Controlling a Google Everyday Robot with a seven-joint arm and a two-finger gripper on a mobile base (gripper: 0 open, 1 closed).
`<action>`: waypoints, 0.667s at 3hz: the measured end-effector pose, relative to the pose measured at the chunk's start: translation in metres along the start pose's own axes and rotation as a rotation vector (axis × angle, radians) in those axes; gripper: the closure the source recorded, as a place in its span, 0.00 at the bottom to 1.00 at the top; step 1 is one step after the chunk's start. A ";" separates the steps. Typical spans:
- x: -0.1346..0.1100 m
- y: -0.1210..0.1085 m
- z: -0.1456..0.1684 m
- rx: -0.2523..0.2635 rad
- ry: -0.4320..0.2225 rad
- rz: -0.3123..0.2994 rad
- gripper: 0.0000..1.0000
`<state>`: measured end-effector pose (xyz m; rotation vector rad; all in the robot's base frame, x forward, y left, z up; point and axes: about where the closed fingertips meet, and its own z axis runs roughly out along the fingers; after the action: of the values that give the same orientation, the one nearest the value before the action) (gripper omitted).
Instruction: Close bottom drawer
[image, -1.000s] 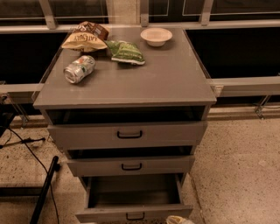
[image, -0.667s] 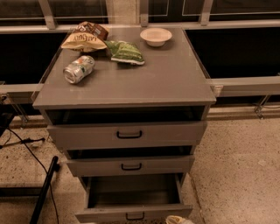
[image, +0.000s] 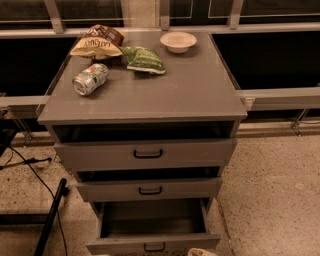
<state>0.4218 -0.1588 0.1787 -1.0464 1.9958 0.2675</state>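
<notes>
The bottom drawer (image: 152, 243) is the lowest of three grey cabinet drawers. It is pulled far out and its inside looks empty. Its small black bar handle (image: 154, 247) sits at the lower edge of the view. Only a pale tip of my gripper (image: 200, 252) shows at the bottom edge, just right of the handle and in front of the drawer front. The middle drawer (image: 150, 189) and the top drawer (image: 146, 154) are each pulled out a little.
On the cabinet top (image: 190, 92) lie a soda can (image: 90, 79), a brown chip bag (image: 96, 44), a green snack bag (image: 143, 59) and a white bowl (image: 178, 41). A black pole (image: 50, 220) and cables lie on the floor at left. A rail runs behind.
</notes>
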 end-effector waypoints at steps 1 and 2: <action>-0.003 -0.003 0.010 0.001 -0.017 -0.025 1.00; -0.007 -0.006 0.018 0.002 -0.029 -0.040 1.00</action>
<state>0.4388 -0.1488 0.1739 -1.0747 1.9470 0.2580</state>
